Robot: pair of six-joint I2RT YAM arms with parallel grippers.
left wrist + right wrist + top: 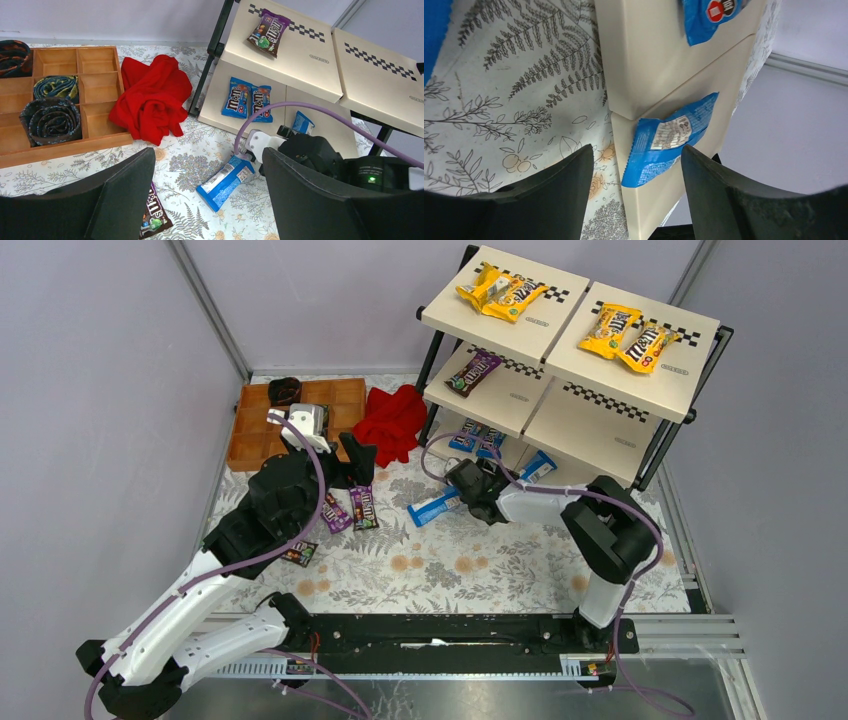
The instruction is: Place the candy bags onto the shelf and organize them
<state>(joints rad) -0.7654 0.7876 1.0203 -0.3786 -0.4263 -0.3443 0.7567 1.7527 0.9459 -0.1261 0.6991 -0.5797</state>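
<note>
The shelf [590, 420] stands at the back right. Yellow candy bags [500, 290] lie on its top tier, a purple one [473, 372] on the middle tier, and blue ones [477, 440] on the bottom tier. On the floral mat lie a blue bag [435, 506], two purple-brown bags [350, 508] and a dark one [300, 553]. My left gripper [207, 200] is open and empty above the mat, the blue bag [225, 181] ahead of it. My right gripper [636, 195] is open and empty. It faces a blue bag [669, 142] on the bottom board's edge.
A brown compartment tray [255, 435] with rolled ties sits at the back left. A red cloth [392, 420] lies between it and the shelf's black leg [430, 350]. The right arm [320, 155] reaches low beside the bottom tier. Grey walls enclose the space.
</note>
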